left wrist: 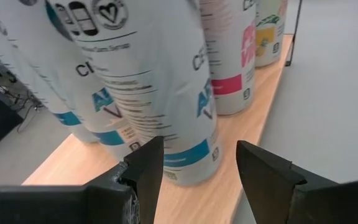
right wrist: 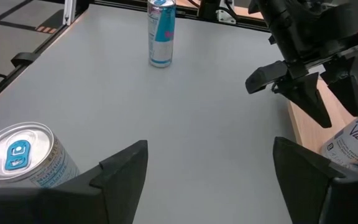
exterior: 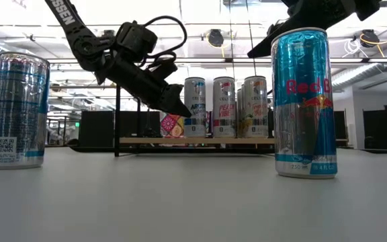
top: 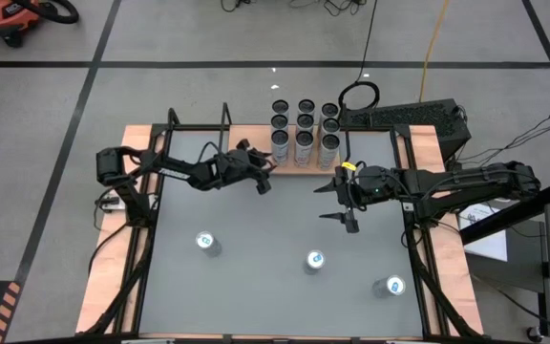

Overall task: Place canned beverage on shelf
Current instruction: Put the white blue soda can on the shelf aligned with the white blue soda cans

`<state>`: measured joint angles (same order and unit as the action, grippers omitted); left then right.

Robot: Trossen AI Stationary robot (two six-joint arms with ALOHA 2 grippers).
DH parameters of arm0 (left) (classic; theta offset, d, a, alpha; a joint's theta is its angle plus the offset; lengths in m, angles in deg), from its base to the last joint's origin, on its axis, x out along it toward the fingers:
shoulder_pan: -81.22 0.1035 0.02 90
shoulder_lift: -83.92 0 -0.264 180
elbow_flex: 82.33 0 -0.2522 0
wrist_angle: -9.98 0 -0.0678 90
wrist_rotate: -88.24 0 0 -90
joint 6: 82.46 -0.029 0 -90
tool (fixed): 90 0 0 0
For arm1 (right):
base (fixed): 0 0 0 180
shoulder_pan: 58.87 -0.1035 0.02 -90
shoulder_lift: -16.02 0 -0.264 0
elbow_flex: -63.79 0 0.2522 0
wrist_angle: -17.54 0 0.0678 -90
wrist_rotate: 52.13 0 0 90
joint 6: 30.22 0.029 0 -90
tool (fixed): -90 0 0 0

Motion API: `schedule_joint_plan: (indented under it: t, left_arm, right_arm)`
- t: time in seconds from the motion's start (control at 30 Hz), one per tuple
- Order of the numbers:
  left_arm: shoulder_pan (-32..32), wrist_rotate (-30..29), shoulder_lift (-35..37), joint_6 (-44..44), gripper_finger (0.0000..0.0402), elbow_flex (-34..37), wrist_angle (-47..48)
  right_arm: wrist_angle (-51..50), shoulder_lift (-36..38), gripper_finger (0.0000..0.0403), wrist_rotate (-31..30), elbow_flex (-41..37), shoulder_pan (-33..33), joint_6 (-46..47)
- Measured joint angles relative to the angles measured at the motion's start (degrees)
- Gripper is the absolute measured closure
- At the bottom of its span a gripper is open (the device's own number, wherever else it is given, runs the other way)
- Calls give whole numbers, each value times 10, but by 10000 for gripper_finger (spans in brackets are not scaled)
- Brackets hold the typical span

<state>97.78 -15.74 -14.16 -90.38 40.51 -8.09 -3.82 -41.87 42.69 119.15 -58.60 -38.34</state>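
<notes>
Shelf [left wrist: 241,162] cans' [left wrist: 160,93] tops cut off above.

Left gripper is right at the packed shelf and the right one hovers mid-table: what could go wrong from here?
1. The left gripper, open, sits right beside the nearest can on the crowded shelf; a careless move could tip it into neighbours.
2. The right gripper hangs open near the left one; the arms might clash.
3. Three blue cans wait, shelf space looks scarce.

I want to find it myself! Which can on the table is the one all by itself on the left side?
Look at the grey table, on the side away from the wooden shelf. Three loose cans stand there. Yours is the leftmost can, nearest the left arm's side; the other two sit further right.
</notes>
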Motion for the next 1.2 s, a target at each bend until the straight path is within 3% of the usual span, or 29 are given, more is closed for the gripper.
schedule_joint_plan:
  t: [0.2,0.37,1.2]
  left_arm:
    - [3,22,0,0,204,0,16]
    - [3,105,0,1,204,0,20]
    - [25,90,-17,-3,204,0,10]
  right_arm:
    - [-3,0,124,0,0,0,0]
    - [-6,0,124,0,0,0,0]
    - [-4,0,124,0,0,0,0]
